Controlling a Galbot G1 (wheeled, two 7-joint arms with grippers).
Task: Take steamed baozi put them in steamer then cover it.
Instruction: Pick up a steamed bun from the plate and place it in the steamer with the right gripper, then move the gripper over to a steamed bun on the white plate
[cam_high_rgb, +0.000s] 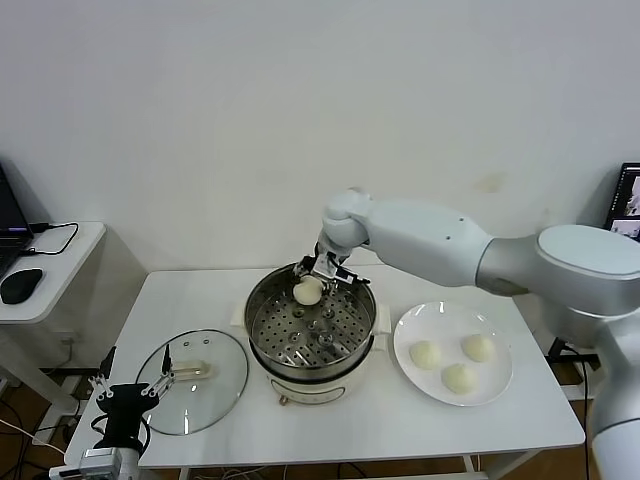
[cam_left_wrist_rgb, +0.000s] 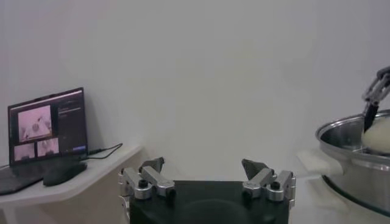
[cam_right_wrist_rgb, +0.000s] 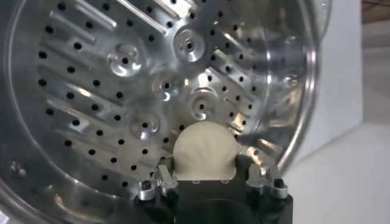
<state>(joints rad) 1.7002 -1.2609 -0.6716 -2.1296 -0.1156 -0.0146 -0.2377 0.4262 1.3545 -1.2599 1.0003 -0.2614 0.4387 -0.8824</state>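
The right gripper is letting go of a smooth, cream-white baozi over the far side of the steamer (its perforated floor lies below). The left gripper hangs parked, fingers apart.

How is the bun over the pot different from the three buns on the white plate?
The bun over the pot is being let go by the right claw, above the steamer; the three buns on the plate lie loose, untouched by any claw. It is alone over the holed floor; they sit close together on the plate beside the steamer. All four are small, round, smooth and cream-white. The left claw waits open near the glass lid.
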